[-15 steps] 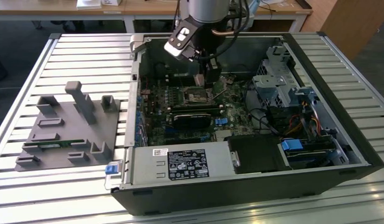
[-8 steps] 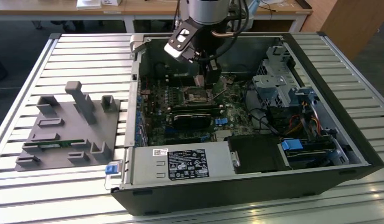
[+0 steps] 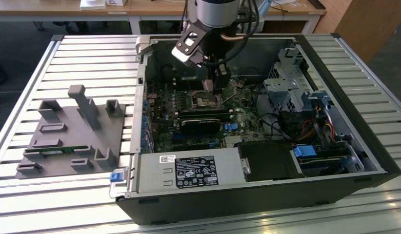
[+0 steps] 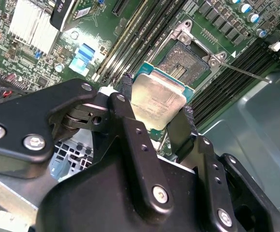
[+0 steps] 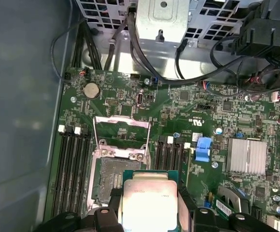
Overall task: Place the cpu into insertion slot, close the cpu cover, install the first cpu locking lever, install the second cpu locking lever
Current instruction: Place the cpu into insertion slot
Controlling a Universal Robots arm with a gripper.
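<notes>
In both wrist views the gripper (image 4: 155, 102) (image 5: 149, 209) has its two black fingers (image 4: 126, 89) closed narrowly on opposite edges of the cpu (image 4: 161, 96) (image 5: 147, 198). It holds the chip flat with its pale metal top facing up. The cpu hangs above the green motherboard (image 5: 178, 121), overlapping the nearest edge of the insertion slot (image 4: 188, 60) (image 5: 111, 176) but not seated in it.

The socket's dark contact field lies bare between the banks of memory slots (image 5: 72, 169). Beyond it the cpu cover (image 5: 123, 129) stands swung back on the socket's far edge, with its window open. A thin wire locking lever (image 4: 248, 72) angles off one socket corner and looks unlatched.

In the exterior view the gripper (image 3: 217, 83) reaches down into the open computer case (image 3: 252, 204), above the slot (image 3: 207, 97).

By my reading no step is finished: the chip is not yet placed, the cover is open, and both levers remain undone.
</notes>
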